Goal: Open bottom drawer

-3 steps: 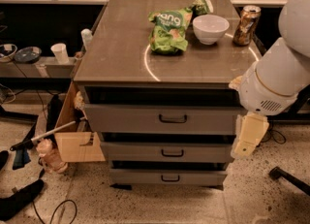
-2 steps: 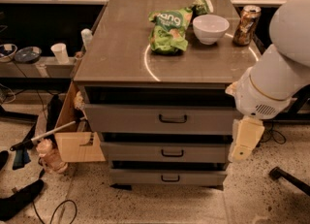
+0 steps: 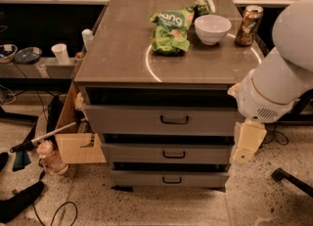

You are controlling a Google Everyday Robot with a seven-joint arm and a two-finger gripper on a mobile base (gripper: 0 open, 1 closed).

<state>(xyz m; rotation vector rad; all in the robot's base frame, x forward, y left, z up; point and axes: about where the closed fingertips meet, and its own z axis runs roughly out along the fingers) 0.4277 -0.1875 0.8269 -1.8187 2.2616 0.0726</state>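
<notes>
The grey cabinet has three drawer fronts stacked under its top. The bottom drawer [image 3: 146, 177] is the narrowest and shallowest, with a small black bar handle [image 3: 172, 180]. Its front lies close against the cabinet and none of its interior shows. My white arm [image 3: 279, 78] comes in from the right edge. The gripper [image 3: 248, 142], a cream-coloured piece, hangs below the arm beside the cabinet's right side, level with the middle drawer. It is above and to the right of the bottom drawer's handle and does not touch it.
On the cabinet top [image 3: 122, 49] lie a green snack bag [image 3: 170, 29], a white bowl [image 3: 212, 28] and a can [image 3: 248, 18]. An open cardboard box [image 3: 78, 144], a bottle [image 3: 49, 156] and cables [image 3: 58, 213] sit on the floor at the left. A bench runs behind.
My arm has shifted slightly left, toward the cabinet's right side, and the gripper has moved with it. The drawers have not moved.
</notes>
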